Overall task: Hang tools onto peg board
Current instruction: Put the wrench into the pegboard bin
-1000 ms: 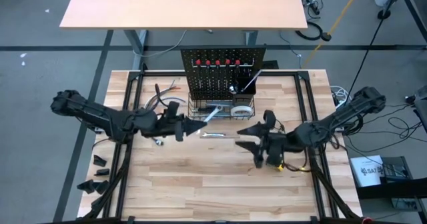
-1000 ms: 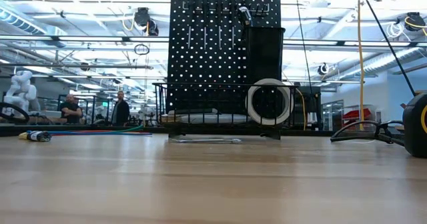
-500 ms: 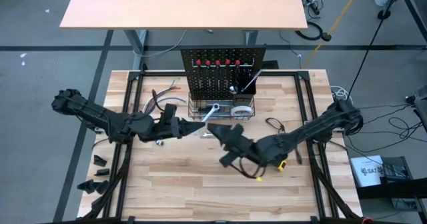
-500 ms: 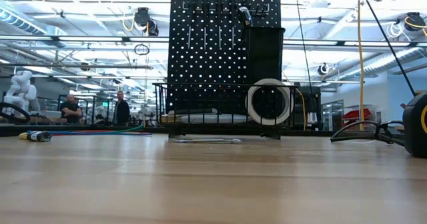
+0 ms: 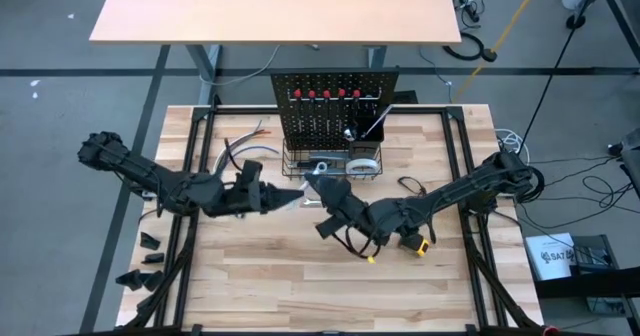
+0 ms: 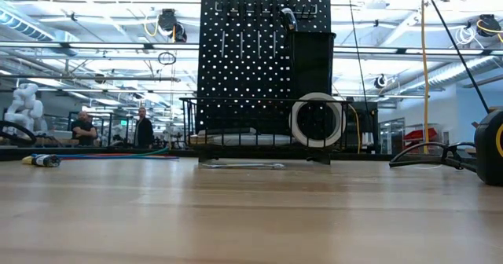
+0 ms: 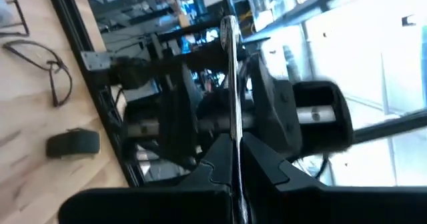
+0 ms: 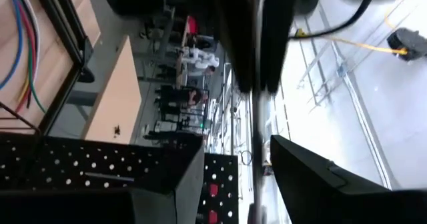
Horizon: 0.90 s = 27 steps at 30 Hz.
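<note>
**Board mostly stocked, one wrench in transit**

We judge the job well along. In the high view the peg board (image 5: pixel 335 101) stands at upper centre with a row of red-handled screwdrivers (image 5: pixel 325 94) hung along its top, and the low view shows thin tools hanging on its face. The white tape roll (image 6: pixel 317 120) sits in the wire basket (image 6: pixel 259 134) at centre frame.

Left to do, as we read it: a silver wrench (image 7: pixel 231 104) is clamped edge-on between the closed fingers of the left gripper (image 5: pixel 285 194), left of centre in the high view. Another flat silver tool (image 6: pixel 240 165) lies on the table in front of the basket, and the tape measure (image 6: pixel 491 146) sits at the right edge of the low view.

The right gripper (image 5: pixel 318 184) reaches in just beside the left one, below the basket. Its fingers are apart, though its wrist view is blocked by dark shapes close to the lens. Neither arm appears in the low view.
</note>
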Available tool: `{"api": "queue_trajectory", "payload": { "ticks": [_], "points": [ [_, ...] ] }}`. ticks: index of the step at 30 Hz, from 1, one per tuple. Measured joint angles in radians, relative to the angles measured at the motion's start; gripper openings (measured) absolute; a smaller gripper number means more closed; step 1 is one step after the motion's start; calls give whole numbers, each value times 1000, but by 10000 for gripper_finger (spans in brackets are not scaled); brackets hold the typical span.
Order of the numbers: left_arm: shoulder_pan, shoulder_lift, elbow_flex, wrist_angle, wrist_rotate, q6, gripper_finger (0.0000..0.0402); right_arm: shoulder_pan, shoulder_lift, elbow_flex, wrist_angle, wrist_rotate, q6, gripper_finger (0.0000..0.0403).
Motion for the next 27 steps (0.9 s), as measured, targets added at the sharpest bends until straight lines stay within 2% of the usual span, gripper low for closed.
{"api": "queue_trajectory", "payload": {
  "ticks": [6, 24, 27],
  "points": [
    [-2, 2, 0, -6, -28, -1, 13, -5, 0, 0, 3, -19, 5, 155],
    [8, 2, 0, -3, -58, -18, 13, -4, 0, 0, -6, -32, 3, 14],
    [8, 2, 0, -3, -57, -17, 26, -4, 0, 0, -6, -32, 8, 9]
  ]
}}
